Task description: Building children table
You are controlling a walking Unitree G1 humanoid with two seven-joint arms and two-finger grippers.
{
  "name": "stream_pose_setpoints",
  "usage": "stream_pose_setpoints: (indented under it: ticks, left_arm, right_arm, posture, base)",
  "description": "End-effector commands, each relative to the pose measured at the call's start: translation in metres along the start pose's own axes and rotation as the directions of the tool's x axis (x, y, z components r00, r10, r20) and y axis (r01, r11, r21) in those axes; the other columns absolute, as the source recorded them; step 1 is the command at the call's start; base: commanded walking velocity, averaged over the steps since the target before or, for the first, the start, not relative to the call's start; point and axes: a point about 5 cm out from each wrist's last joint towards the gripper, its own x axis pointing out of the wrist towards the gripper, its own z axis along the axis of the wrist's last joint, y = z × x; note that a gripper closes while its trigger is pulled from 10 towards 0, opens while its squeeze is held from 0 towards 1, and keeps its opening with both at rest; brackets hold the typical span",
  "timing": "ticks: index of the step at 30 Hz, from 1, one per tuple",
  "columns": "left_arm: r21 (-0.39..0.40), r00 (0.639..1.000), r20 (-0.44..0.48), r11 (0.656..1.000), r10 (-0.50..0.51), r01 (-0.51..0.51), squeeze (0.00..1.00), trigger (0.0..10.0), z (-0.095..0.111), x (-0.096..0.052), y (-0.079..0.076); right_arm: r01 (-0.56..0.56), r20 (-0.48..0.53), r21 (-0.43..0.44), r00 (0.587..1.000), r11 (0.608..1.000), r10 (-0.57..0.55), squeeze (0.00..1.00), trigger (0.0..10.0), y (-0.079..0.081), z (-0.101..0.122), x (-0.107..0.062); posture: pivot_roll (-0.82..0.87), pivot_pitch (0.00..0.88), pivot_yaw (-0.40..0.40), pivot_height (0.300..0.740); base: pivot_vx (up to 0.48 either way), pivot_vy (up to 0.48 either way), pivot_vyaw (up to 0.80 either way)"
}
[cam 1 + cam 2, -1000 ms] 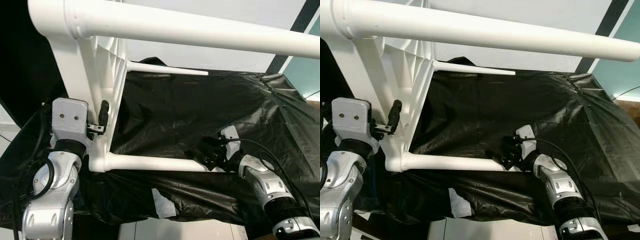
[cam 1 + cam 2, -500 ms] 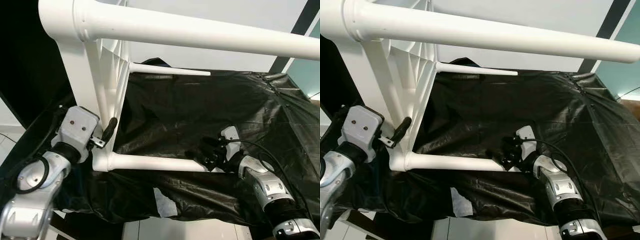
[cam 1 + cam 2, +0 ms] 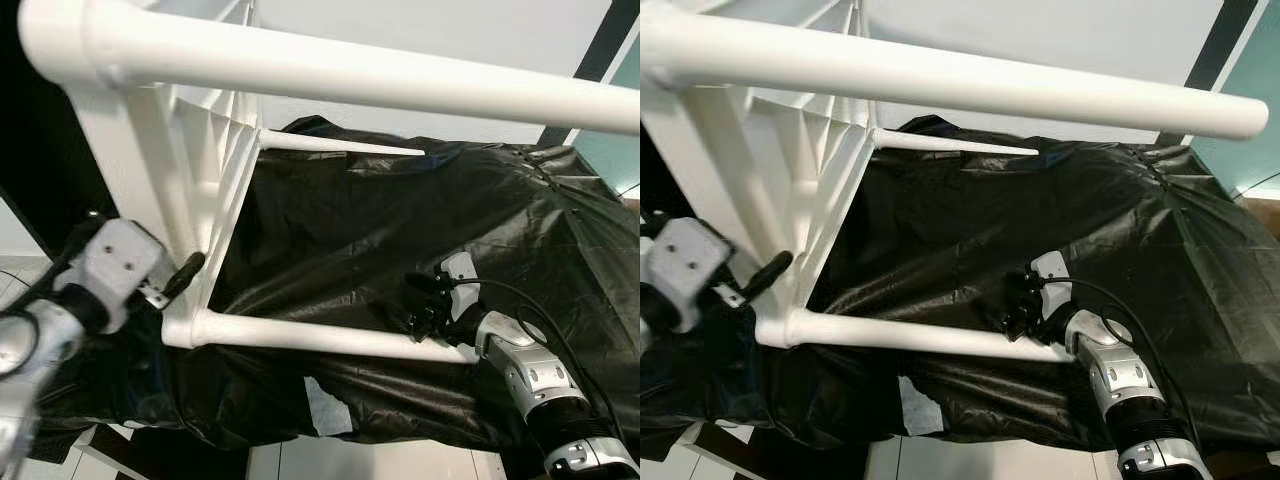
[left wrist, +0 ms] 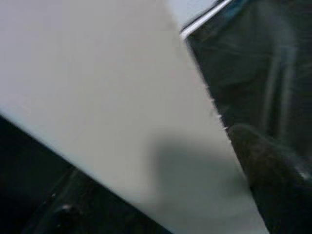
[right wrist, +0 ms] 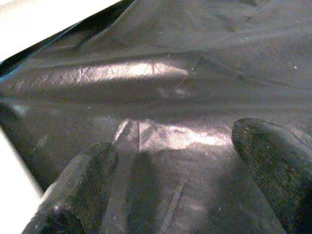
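White children table [image 3: 200, 180] on its side over black sheet [image 3: 400, 220]. Left tool [image 3: 175, 282] clamps tabletop edge; right tool [image 3: 418, 305] open beside lower leg [image 3: 310, 336].

text: none legible | labels: none | brands: none | numbers: none | signs: none | checked: both eye views, both wrist views

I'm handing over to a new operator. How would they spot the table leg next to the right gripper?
A white plastic children's table lies on its side over black plastic sheeting, its round legs pointing right. The lowest white leg runs along the sheet's near edge; unlike the others, its far end lies against the right gripper.
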Motion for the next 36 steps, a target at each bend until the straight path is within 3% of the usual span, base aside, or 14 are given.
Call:
stream_pose_setpoints:
  ticks: [1, 6, 12, 14, 17, 22, 31, 33, 36]
  left_arm:
    - [-0.072, 0.985, -0.013, 0.983, -0.172, 0.171, 0.00, 10.0, -0.004, -0.002, -0.014]
    - [-0.235, 0.972, 0.091, 0.944, -0.216, 0.232, 0.00, 10.0, 0.005, -0.004, -0.019]
    - [-0.333, 0.961, 0.184, 0.906, -0.209, 0.261, 0.00, 10.0, 0.013, -0.003, -0.021]
    - [-0.401, 0.955, 0.227, 0.875, -0.192, 0.271, 0.00, 10.0, 0.013, -0.005, -0.019]
    - [-0.438, 0.956, 0.232, 0.858, -0.178, 0.266, 0.00, 10.0, 0.010, -0.009, -0.014]
    - [-0.451, 0.965, 0.204, 0.859, -0.165, 0.242, 0.00, 10.0, 0.005, -0.012, -0.011]
    - [-0.487, 0.953, 0.236, 0.826, -0.189, 0.284, 0.00, 10.0, -0.003, -0.033, -0.006]
    - [-0.538, 0.926, 0.338, 0.772, -0.170, 0.338, 0.00, 10.0, -0.006, -0.051, -0.001]
    - [-0.568, 0.910, 0.398, 0.749, -0.115, 0.343, 0.00, 10.0, -0.008, -0.059, 0.007]
  right_arm:
    - [0.002, 0.001, -0.010, 1.000, 1.000, -0.002, 0.00, 10.0, -0.002, 0.001, 0.000]
    - [0.001, 0.001, -0.012, 1.000, 1.000, -0.001, 0.00, 10.0, -0.003, 0.003, 0.001]
    - [0.004, 0.006, -0.012, 1.000, 1.000, -0.004, 0.00, 10.0, -0.003, 0.003, 0.001]
    - [0.007, 0.007, -0.009, 1.000, 1.000, -0.007, 0.00, 10.0, -0.002, 0.003, 0.000]
    - [0.011, 0.006, -0.008, 1.000, 1.000, -0.011, 0.00, 10.0, -0.003, 0.002, -0.001]
    - [0.011, 0.005, -0.008, 1.000, 1.000, -0.011, 0.00, 10.0, -0.002, 0.001, 0.000]
    - [0.005, 0.006, -0.009, 1.000, 1.000, -0.005, 0.00, 10.0, -0.001, 0.001, 0.001]
    - [0.012, 0.010, -0.011, 1.000, 1.000, -0.012, 0.00, 10.0, -0.001, 0.001, 0.000]
    - [0.020, 0.017, -0.011, 1.000, 1.000, -0.019, 0.00, 10.0, -0.001, 0.002, 0.000]
  posture:
    - [0.12, 0.000, -0.085, 0.740]
    - [0.12, 0.000, -0.083, 0.740]
    - [0.11, 0.000, -0.079, 0.740]
    - [0.11, 0.000, -0.075, 0.740]
    - [0.11, 0.000, -0.075, 0.740]
    - [0.11, 0.000, -0.076, 0.740]
    - [0.12, 0.000, -0.078, 0.740]
    - [0.12, 0.000, -0.074, 0.740]
    - [0.12, 0.000, -0.072, 0.740]
  base:
    - [0.000, 0.000, 0.00]
    - [0.000, 0.000, 0.00]
    - [0.000, 0.000, 0.00]
    - [0.000, 0.000, 0.00]
    - [0.000, 0.000, 0.00]
    - [0.000, 0.000, 0.00]
    - [0.000, 0.000, 0.00]
    - [0.000, 0.000, 0.00]
    - [0.000, 0.000, 0.00]
